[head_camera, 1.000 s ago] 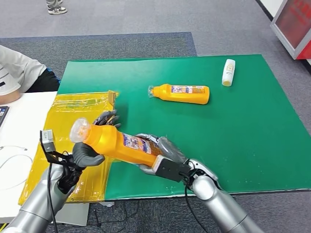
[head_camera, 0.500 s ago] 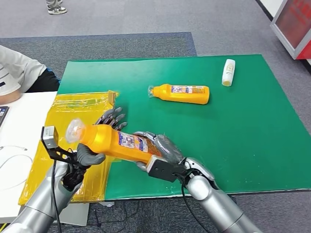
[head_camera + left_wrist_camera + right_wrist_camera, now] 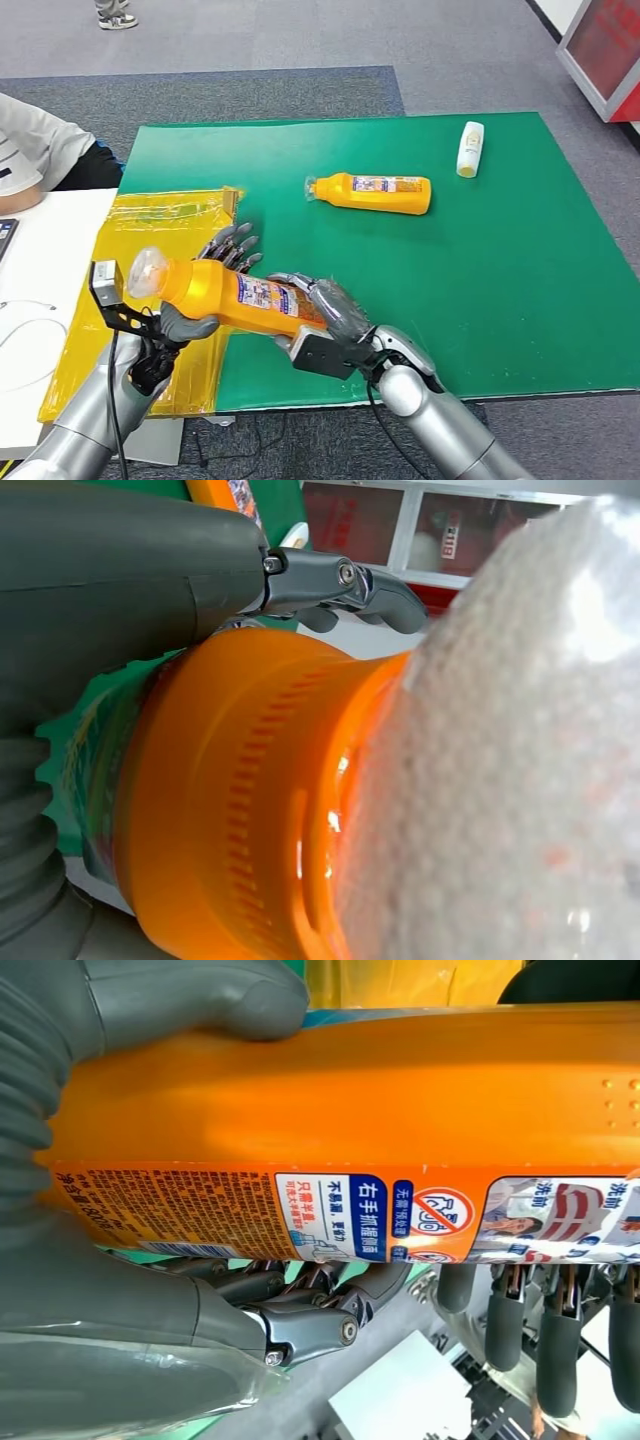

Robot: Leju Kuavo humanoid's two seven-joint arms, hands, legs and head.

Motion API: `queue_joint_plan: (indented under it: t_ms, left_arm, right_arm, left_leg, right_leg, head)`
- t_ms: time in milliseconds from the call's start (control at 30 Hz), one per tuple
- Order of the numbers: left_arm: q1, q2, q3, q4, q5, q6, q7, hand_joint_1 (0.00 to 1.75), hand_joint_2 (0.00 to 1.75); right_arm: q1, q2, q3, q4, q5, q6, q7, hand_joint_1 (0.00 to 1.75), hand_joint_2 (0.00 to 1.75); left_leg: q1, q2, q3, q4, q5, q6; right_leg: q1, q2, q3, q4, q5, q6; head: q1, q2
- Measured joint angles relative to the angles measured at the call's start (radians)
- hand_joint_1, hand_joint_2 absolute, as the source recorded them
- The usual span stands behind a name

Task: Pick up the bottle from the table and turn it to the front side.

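Two orange bottles: one held bottle (image 3: 226,295) lifted off the table, one lying bottle (image 3: 373,192) on the green mat (image 3: 513,250); one small white bottle (image 3: 470,149) near the mat's far edge; one yellow plastic bag (image 3: 143,225); two robot hands, left hand (image 3: 170,320) and right hand (image 3: 332,315).

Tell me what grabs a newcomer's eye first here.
The long orange plastic bottle held off the table, the right hand gripping its base end and the left hand open beside its neck. Behind it, a second orange bottle lies on the green table mat.
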Motion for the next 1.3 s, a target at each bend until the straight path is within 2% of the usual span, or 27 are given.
queue_joint_plan:
  t_ms: [333, 367, 467, 500, 767, 1100, 1167, 1233, 1300]
  left_arm:
    - [0.001, 0.000, 0.000, 0.002, -0.002, 0.000, -0.006, 0.02, 1.75]
    - [0.001, 0.000, 0.000, 0.002, -0.002, 0.000, -0.006, 0.29, 1.75]
    - [0.002, 0.000, 0.000, 0.002, -0.004, 0.000, -0.007, 1.58, 1.75]
    - [0.002, 0.000, 0.000, 0.002, -0.005, 0.001, -0.007, 1.75, 1.75]
    - [0.003, 0.000, 0.000, 0.002, -0.015, 0.015, -0.011, 1.75, 1.75]
    - [0.010, 0.000, -0.001, 0.002, -0.018, 0.015, -0.022, 1.75, 1.75]
    - [0.011, 0.000, -0.001, 0.002, -0.018, 0.015, -0.023, 1.75, 1.75]
    - [0.013, 0.000, -0.001, 0.002, -0.021, 0.016, -0.024, 1.75, 1.75]
    - [0.014, 0.000, 0.000, 0.002, -0.025, 0.016, -0.025, 1.75, 1.75]
  right_arm:
    - [0.000, 0.000, 0.009, -0.001, 0.020, -0.021, 0.002, 1.64, 1.75]
    - [0.000, 0.000, 0.011, -0.001, 0.027, -0.027, 0.003, 1.64, 1.75]
    - [0.001, 0.000, 0.016, -0.004, 0.056, -0.051, 0.008, 1.63, 1.75]
    - [0.001, 0.000, 0.017, -0.005, 0.068, -0.061, 0.010, 1.63, 1.75]
    - [0.010, 0.000, 0.029, -0.010, 0.113, -0.104, 0.021, 1.64, 1.75]
    - [0.018, 0.000, 0.041, -0.014, 0.112, -0.107, 0.026, 1.52, 1.75]
    - [0.018, 0.000, 0.042, -0.014, 0.110, -0.108, 0.027, 1.29, 1.75]
    - [0.019, 0.000, 0.042, -0.014, 0.102, -0.107, 0.027, 0.55, 1.75]
    - [0.021, 0.000, 0.042, -0.014, 0.086, -0.101, 0.027, 0.00, 1.75]
  left_leg:
    - [0.000, 0.000, 0.000, 0.000, 0.000, 0.000]
    - [0.000, 0.000, 0.000, 0.000, 0.000, 0.000]
    - [0.000, 0.000, 0.000, 0.000, 0.000, 0.000]
    - [0.000, 0.000, 0.000, 0.000, 0.000, 0.000]
    - [0.000, 0.000, 0.000, 0.000, 0.000, 0.000]
    - [0.000, 0.000, 0.000, 0.000, 0.000, 0.000]
    - [0.000, 0.000, 0.000, 0.000, 0.000, 0.000]
    - [0.000, 0.000, 0.000, 0.000, 0.000, 0.000]
    - [0.000, 0.000, 0.000, 0.000, 0.000, 0.000]
  right_leg:
    - [0.000, 0.000, 0.000, 0.000, 0.000, 0.000]
    - [0.000, 0.000, 0.000, 0.000, 0.000, 0.000]
    - [0.000, 0.000, 0.000, 0.000, 0.000, 0.000]
    - [0.000, 0.000, 0.000, 0.000, 0.000, 0.000]
    - [0.000, 0.000, 0.000, 0.000, 0.000, 0.000]
    - [0.000, 0.000, 0.000, 0.000, 0.000, 0.000]
    - [0.000, 0.000, 0.000, 0.000, 0.000, 0.000]
    - [0.000, 0.000, 0.000, 0.000, 0.000, 0.000]
    - [0.000, 0.000, 0.000, 0.000, 0.000, 0.000]
  head:
    - [0.000, 0.000]
    - [0.000, 0.000]
    - [0.000, 0.000]
    - [0.000, 0.000]
    - [0.000, 0.000]
    - [0.000, 0.000]
    - [0.000, 0.000]
    - [0.000, 0.000]
    - [0.000, 0.000]
